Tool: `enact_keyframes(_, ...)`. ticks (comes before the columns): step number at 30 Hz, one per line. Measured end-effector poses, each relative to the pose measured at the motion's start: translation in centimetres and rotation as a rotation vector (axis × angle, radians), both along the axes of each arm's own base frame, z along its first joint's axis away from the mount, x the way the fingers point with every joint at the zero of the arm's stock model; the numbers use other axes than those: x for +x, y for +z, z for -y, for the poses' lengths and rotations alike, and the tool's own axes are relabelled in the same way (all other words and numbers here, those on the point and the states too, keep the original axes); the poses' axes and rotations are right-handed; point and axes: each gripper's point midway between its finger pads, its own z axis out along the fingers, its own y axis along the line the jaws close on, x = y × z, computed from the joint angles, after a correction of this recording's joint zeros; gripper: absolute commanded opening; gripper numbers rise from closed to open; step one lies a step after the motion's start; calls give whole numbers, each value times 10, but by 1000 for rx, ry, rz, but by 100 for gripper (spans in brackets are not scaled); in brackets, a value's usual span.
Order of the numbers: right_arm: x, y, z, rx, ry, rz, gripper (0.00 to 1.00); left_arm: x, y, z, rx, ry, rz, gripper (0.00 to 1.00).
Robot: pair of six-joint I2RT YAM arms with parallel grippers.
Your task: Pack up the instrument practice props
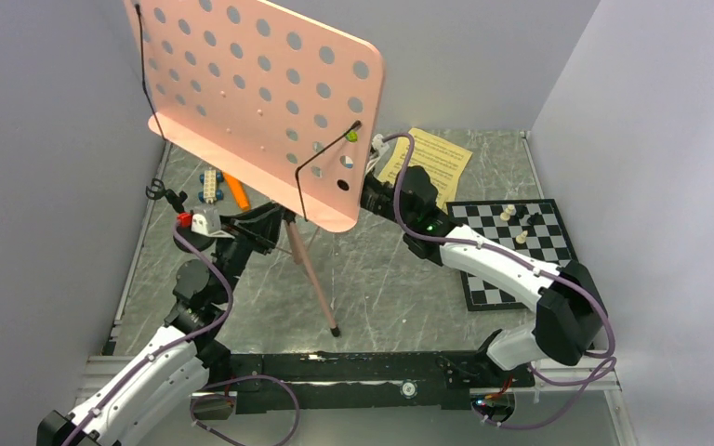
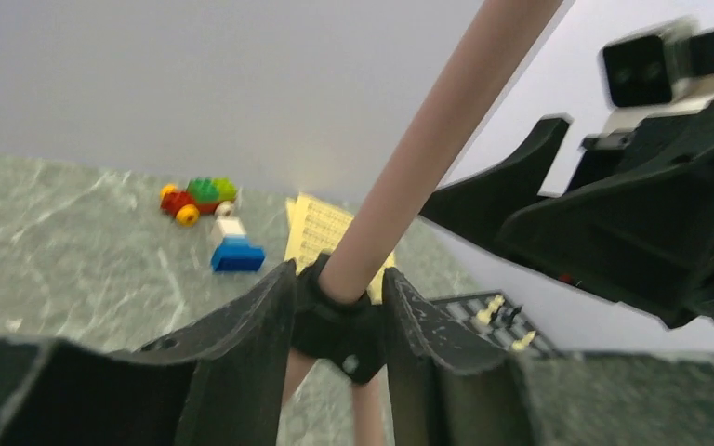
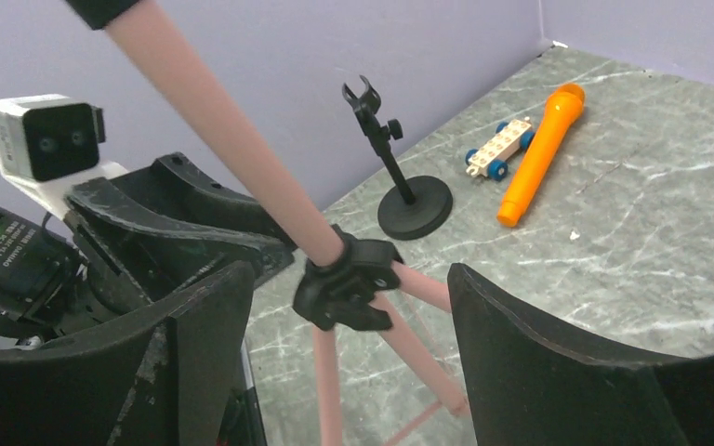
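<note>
Now | one music stand, one microphone | left fingers at collar (grip unclear) | right fingers released

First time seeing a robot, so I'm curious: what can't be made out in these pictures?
Top view: the pink music stand covers part of the orange microphone.
Top view: sheet music print too small to read.
Left wrist view: chess pieces blurred.
Left wrist view: whether the left end effector touches the black collar, blurred close-up.

L claw part-closed, R claw wide open; both arms reach inward.
</note>
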Motion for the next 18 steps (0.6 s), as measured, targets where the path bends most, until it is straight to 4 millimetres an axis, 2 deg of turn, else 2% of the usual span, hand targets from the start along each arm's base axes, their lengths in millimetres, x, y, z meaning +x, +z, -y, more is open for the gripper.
enact_keyframes(3, 2, 6, -2, 14, 3, 14, 81, 3, -6, 0, 22, 7, -39, 38)
enact_keyframes(10, 1, 21, -6, 60, -16, 96, 84, 4, -7, 2, 40, 2, -69, 44)
enact_keyframes(15, -15, 7, -1, 64, -93, 223, 83, -3, -13, -3, 41, 5, -80, 45)
enact_keyframes(18, -25, -4, -4, 62, -131, 301, 82, -9, -42, -2, 64, -12, -153, 46)
